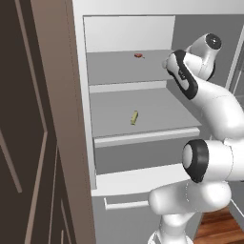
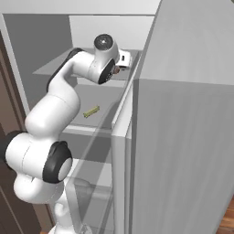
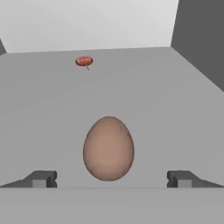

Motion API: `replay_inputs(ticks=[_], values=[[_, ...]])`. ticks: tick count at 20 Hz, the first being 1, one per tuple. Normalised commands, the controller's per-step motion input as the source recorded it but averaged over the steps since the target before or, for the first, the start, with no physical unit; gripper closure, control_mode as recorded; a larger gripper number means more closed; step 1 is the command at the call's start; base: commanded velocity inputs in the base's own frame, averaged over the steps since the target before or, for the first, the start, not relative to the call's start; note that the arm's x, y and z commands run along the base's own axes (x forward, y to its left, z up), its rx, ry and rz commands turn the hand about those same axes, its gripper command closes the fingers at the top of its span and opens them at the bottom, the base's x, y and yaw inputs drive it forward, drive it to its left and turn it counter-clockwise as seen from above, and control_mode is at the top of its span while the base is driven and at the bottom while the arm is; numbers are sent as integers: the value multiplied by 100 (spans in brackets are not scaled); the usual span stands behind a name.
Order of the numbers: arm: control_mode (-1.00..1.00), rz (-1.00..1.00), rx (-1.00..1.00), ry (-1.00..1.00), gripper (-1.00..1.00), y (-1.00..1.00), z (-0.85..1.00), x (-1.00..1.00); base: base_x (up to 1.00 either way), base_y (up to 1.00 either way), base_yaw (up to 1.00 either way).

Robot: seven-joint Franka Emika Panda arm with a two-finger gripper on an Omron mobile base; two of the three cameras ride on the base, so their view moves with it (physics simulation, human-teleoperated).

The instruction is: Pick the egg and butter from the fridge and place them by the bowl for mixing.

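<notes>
Egg [image 3: 108,148] on upper fridge [image 1: 82,95] shelf, red thing [image 3: 83,61] behind it, butter [image 1: 134,117] one shelf below

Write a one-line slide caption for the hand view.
Open gripper lined up on the egg on a fridge shelf, small red item farther back.

Egg [image 3: 108,148]: matt tan shell, faint speckle, smooth. Fridge [image 1: 128,71] shelves: flat matt grey, plastic-looking, no gloss. Butter [image 1: 134,117]: dull pale yellow. Arm [image 1: 219,114]: glossy white shell, dark matt joints. Floor [image 1: 219,228]: polished brown wood. Cabinet door [image 1: 28,119]: matt dark brown wood-look.
</notes>
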Motion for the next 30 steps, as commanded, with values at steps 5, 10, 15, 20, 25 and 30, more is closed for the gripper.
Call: replay_inputs(ticks=[5,10,15,20,25,30], values=[[-100,0,0,0,-100,0,-17,4,0,0,0],[-100,0,0,0,-100,0,-3,6,0,0,0],[-100,0,0,1,-100,6,0,15,0,0,0],[-100,0,0,1,-100,17,0,22,0,0,0],[-100,0,0,0,-100,8,0,37,0,0,0],[-100,0,0,0,100,0,0,32,0,0,0]])
